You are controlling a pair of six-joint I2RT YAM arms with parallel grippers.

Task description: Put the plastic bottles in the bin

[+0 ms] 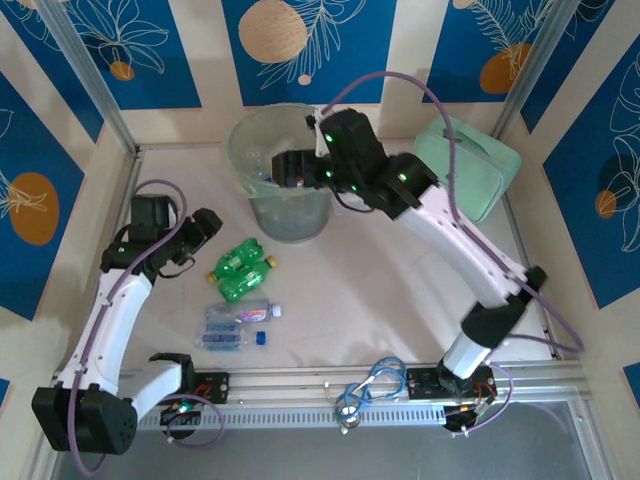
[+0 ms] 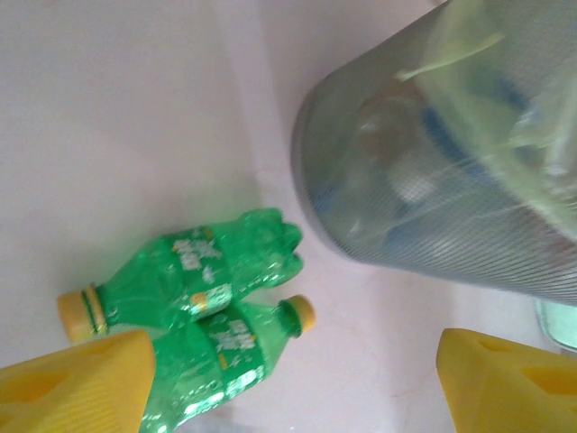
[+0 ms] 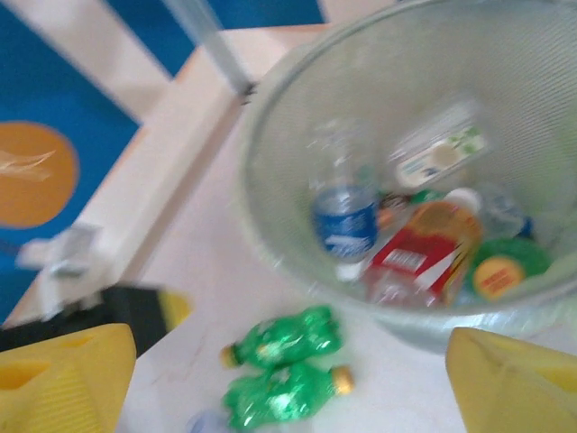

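Many bottles (image 3: 424, 253) are in the bin (image 1: 290, 215); four wait on the surface (image 1: 380, 290) (two green bottles (image 1: 240, 264), two clear bottles (image 1: 238, 314)). The left pincer (image 1: 205, 228) and right pincer (image 1: 287, 166) are spread wide, empty.

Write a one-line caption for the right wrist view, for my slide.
Right end effector, open, faces the bin holding several bottles; two green bottles lie on the table beside it.

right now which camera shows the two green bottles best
Left wrist: the two green bottles lie large and close, yellow caps and labels clear. Top external shows them whole but small; right wrist shows them blurred.
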